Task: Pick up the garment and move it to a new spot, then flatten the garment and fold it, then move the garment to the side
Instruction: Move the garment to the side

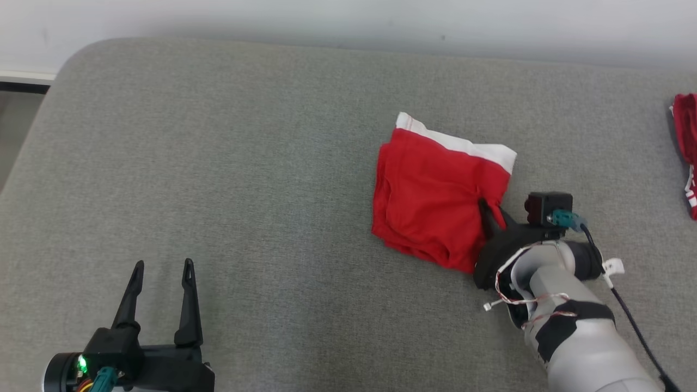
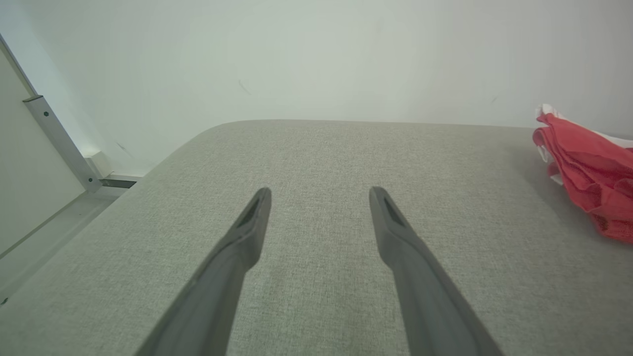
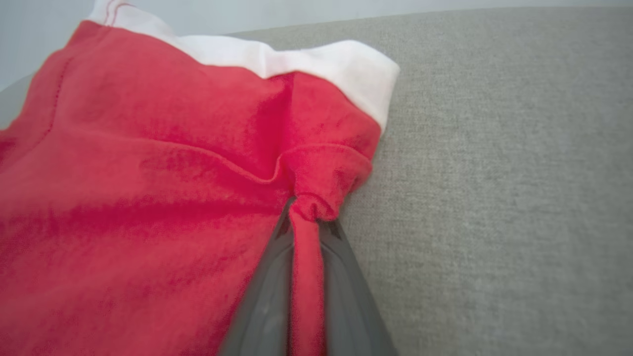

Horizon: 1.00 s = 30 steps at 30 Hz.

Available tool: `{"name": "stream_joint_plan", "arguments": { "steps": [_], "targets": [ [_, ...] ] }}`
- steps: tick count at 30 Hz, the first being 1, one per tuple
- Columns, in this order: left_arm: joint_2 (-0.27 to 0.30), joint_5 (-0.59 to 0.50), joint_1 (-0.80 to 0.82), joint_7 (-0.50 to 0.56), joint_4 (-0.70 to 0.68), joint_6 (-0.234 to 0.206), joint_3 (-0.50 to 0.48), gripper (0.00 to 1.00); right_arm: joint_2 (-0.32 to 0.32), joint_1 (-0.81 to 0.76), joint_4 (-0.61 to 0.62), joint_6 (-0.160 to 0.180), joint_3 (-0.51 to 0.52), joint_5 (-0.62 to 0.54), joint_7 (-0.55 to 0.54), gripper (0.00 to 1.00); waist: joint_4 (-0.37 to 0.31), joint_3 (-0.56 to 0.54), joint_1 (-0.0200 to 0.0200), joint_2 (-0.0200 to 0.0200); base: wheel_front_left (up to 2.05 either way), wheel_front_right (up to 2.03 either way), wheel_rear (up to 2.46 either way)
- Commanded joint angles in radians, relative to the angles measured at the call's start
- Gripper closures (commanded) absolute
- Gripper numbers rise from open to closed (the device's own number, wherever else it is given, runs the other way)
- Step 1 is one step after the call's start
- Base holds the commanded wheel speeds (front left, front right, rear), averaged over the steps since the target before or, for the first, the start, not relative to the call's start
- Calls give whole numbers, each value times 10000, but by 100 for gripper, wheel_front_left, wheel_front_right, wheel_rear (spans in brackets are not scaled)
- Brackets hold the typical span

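Red shorts (image 1: 430, 201), judged soft and light, lie folded right of centre on the grey cushion (image 1: 245, 163). Right gripper (image 1: 486, 209) pinches a bunched fold at their right edge. Left gripper (image 1: 163, 265) has its fingers spread, empty, near the front-left corner.

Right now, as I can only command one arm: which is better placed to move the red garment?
The right. The right gripper is shut on a pinch of cloth at the edge of the red garment, so it could likely lift at once. The left gripper stands open over grey cushion, well apart.

Grey cushion (image 1: 218, 163), red cloth (image 1: 687, 130) at edge
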<state>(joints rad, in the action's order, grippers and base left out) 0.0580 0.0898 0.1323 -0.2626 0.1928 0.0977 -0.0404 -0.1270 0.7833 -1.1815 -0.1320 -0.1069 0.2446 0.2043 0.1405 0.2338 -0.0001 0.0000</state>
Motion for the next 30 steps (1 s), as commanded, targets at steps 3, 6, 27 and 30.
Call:
{"name": "stream_joint_plan", "arguments": {
  "steps": [3,6,27,30],
  "targets": [
    [13,54,130,-27,-26,50,-76,0,-424,332,234,33,-691,-34,-223,100,-295,279,1,0,0,0,0],
    [-10,-15,130,-27,-149,19,-5,0,-838,720,626,33,-1328,69,-405,100,-536,529,1,0,0,0,0],
    [498,-207,959,-27,-1231,188,-73,0,-5984,2706,5525,31,-5298,3071,-3505,100,-2714,2884,1,0,0,0,0],
    [604,-207,1009,-27,-1420,200,-100,0,-6408,2859,5833,31,-5424,3163,-3728,100,-2892,3088,1,0,0,0,0]
  ]
}}
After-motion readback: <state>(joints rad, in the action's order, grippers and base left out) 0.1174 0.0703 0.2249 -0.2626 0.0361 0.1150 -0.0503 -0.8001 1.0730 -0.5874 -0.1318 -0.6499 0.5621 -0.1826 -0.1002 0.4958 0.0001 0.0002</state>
